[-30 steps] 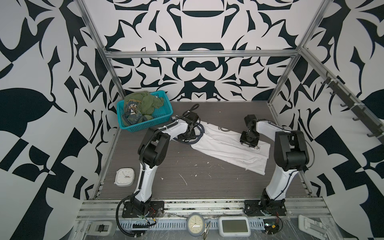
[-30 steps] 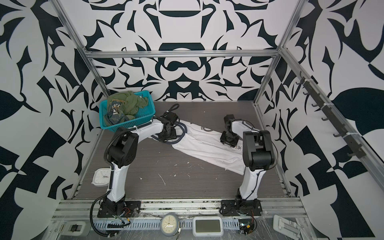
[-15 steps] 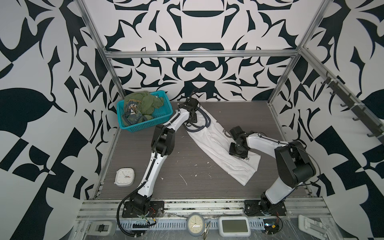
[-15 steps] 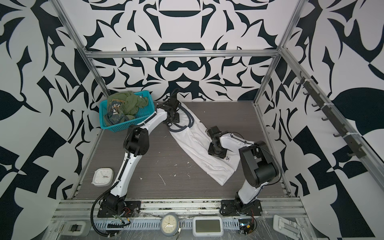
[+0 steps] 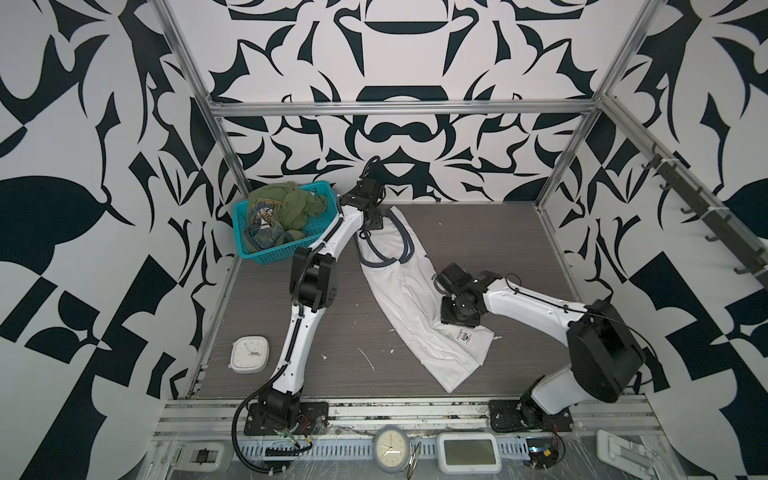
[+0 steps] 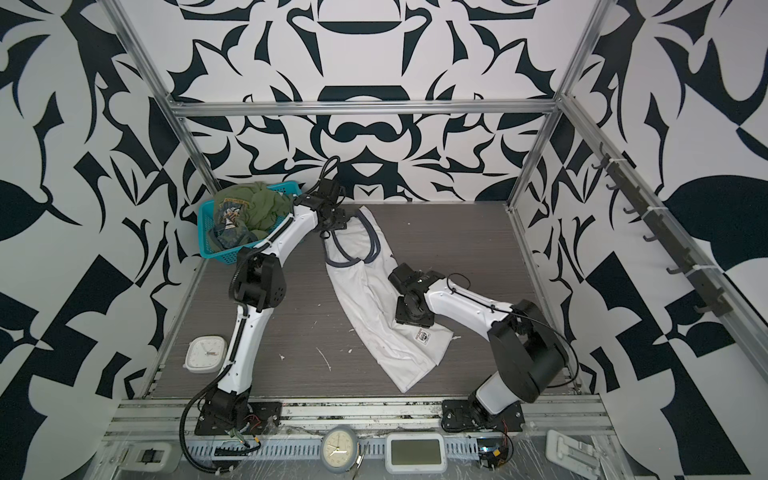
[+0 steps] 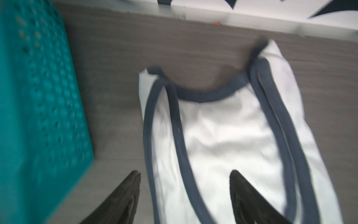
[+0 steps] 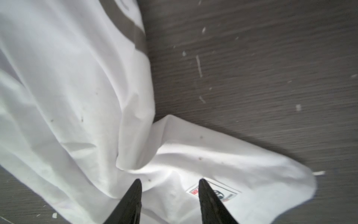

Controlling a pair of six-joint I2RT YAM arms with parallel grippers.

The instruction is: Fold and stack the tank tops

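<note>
While the white tank top (image 5: 395, 286) lies stretched out slantwise across the middle of the table (image 5: 498, 241), its straps point toward the back wall and its hem toward the front edge. The cloth is folded lengthwise into a narrow strip, with the dark trim (image 7: 203, 95) of neck and armholes showing at the far end. A small badge label (image 5: 464, 337) shows near the hem, where one corner spreads out to the right.

The left hand (image 7: 185, 174) hangs over the strap end, just beside the teal basket (image 5: 270, 253). Its fingers (image 7: 133, 186) stand wide apart and hold nothing; the wrist view is blurred.

The right hand (image 8: 170, 181) is down over the lower half of the white top, next to the badge label. Its fingers (image 8: 205, 192) stand partly apart above the cloth, and I cannot tell whether they pinch any of it.

The olive green tank top (image 5: 291, 208) sits bunched up in the basket at the back left corner of the table, its print facing up. In both top views the two tops are well apart.
</note>
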